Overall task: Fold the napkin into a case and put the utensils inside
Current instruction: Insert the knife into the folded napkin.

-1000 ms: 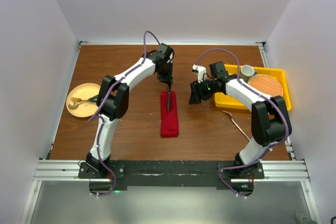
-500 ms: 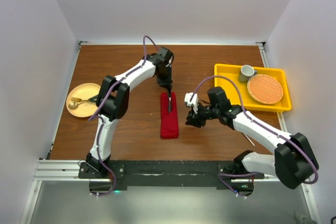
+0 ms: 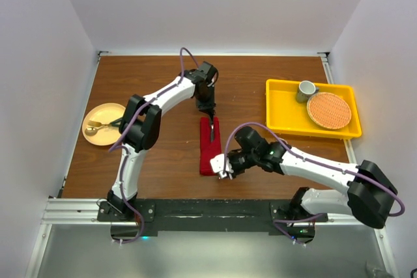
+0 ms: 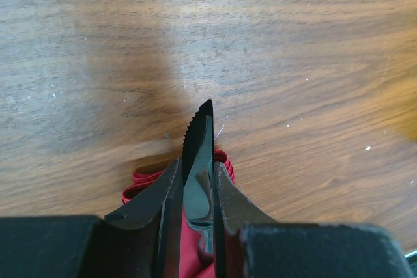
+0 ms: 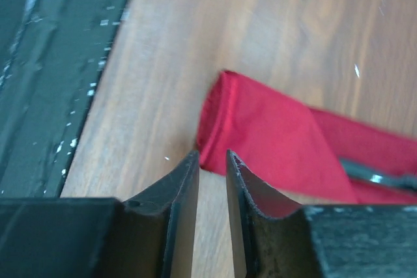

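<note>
A: Where's the case?

B: Mid-surface, flat. It's a narrow red strip running near to far between the two arms.

A: Left pincer?

B: At the far end of the case and clamped on the knife. The fingers press both flats of the blade. The serrated edge is up and the tip sticks out past the fingertips. Red folds sit just under the tip. From the top view the knife lies along the far part of the case. I can't tell whether it's inside or on top.

A: Right pincer?

B: Low at the near right corner of the case. The jaws are a narrow slit apart with the red corner of the case showing between the tips and bare wood below it. The fingertips are just beside the corner fold. I can't confirm contact.

A: Anything else out there?

B: There's a yellow tray at far right holding a mug and a round woven mat. A plate sits at the left edge, well apart from the case.
</note>
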You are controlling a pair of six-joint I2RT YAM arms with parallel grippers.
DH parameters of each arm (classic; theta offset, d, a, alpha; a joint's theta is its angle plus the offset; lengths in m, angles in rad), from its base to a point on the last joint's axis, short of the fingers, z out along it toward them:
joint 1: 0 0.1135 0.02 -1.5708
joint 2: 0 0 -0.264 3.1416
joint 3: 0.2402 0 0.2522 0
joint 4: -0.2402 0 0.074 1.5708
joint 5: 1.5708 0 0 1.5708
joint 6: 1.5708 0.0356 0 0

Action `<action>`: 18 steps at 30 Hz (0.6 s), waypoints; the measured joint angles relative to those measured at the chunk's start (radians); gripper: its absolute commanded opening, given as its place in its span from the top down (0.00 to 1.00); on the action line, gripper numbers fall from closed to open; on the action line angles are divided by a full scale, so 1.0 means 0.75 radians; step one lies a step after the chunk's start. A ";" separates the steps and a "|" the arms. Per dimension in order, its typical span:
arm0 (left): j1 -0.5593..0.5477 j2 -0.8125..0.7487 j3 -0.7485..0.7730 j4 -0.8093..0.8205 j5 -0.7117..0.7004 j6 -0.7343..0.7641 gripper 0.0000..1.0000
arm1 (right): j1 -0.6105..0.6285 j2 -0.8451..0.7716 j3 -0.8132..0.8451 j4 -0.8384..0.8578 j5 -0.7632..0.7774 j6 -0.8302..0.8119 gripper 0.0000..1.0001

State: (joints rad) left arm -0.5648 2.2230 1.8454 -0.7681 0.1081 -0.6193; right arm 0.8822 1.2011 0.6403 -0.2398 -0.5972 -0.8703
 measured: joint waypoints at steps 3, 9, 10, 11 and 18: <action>0.001 -0.002 0.000 0.000 0.001 0.001 1.00 | 0.060 0.008 0.002 -0.024 0.003 -0.079 0.88; 0.001 -0.003 0.000 -0.002 0.004 -0.003 1.00 | 0.218 0.203 0.063 -0.037 0.139 -0.205 0.92; 0.001 -0.003 0.000 -0.002 0.003 -0.003 1.00 | 0.244 0.220 0.063 -0.038 0.174 -0.212 0.92; 0.001 -0.004 -0.001 -0.005 0.003 -0.006 1.00 | 0.276 0.235 0.063 -0.035 0.215 -0.213 0.92; 0.001 -0.033 -0.015 -0.017 -0.021 -0.038 1.00 | 0.452 0.284 0.064 0.034 0.457 -0.182 0.92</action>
State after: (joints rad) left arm -0.5644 2.1986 1.8339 -0.7811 0.0921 -0.6479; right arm 1.2209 1.4139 0.6880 -0.2142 -0.2546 -1.0069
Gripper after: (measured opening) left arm 0.218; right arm 0.081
